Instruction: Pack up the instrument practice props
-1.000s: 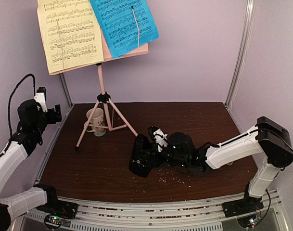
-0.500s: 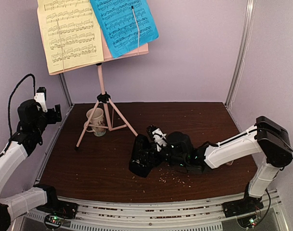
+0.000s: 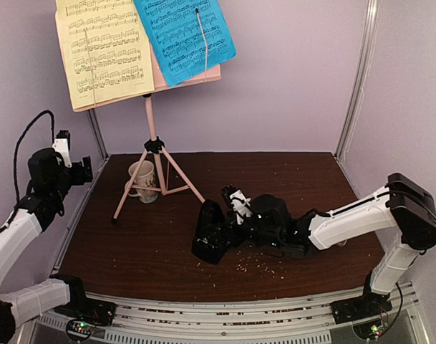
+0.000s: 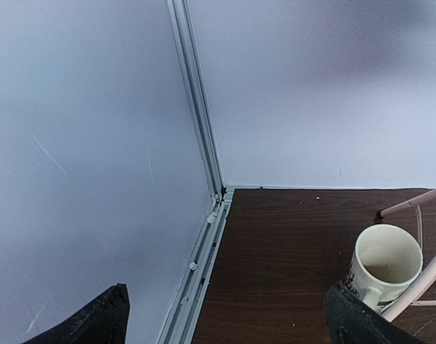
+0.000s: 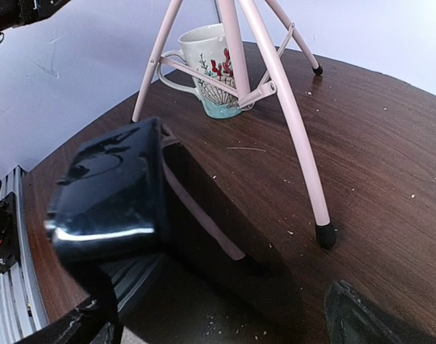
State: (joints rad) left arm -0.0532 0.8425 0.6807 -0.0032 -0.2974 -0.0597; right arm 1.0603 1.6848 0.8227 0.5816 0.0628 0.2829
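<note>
At table centre, the black metronome (image 3: 208, 233) lies tipped over on the brown table (image 3: 311, 179). The right gripper (image 5: 221, 308) sits low beside it, jaws spread wide; contact cannot be confirmed. At rear left the pink music stand (image 3: 152, 122) stands upright, carrying a yellow page (image 3: 103, 50) and a blue page (image 3: 182, 36), with a mug (image 3: 142, 180) between its legs. The left gripper (image 4: 225, 315) hangs raised by the left wall, jaws wide, holding nothing.

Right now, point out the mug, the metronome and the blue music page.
mug (image 3: 142, 180), top external view, on its outer wall.
metronome (image 3: 207, 235), top external view, on its black side face.
blue music page (image 3: 182, 36), top external view, on the middle of the sheet.
</note>
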